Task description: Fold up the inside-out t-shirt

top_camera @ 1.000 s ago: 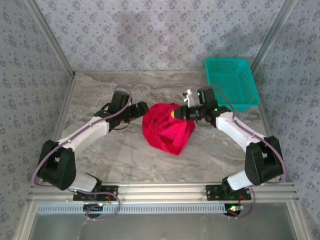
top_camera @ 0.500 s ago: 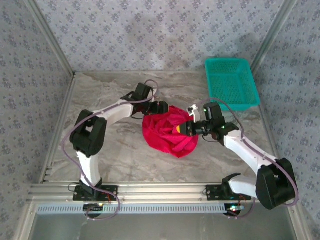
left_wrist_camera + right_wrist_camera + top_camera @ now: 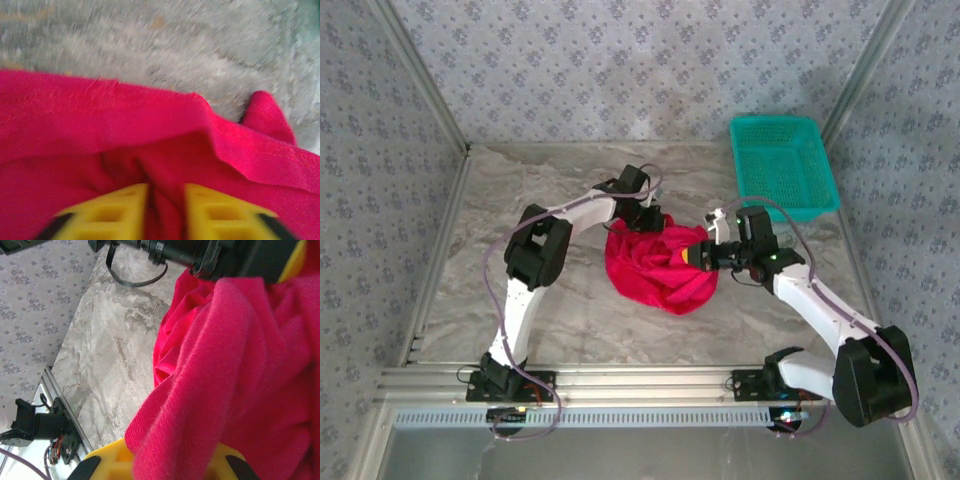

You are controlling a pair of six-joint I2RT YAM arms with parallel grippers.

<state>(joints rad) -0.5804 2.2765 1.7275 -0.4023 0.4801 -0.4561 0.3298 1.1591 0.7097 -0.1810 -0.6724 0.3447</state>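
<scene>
T-shirt lies bunched, long axis far-left to near-right; left gripper nearly closed, pinching its far edge; right gripper cloth-covered, nearly closed.

Top external: high, behind the arm bases, angled down across the marble table to the far wall.
Left wrist: very close, looking past yellow fingers onto the red t-shirt.
Right wrist: close, facing the patterned side wall.
All views share t-shirt and table.
</scene>
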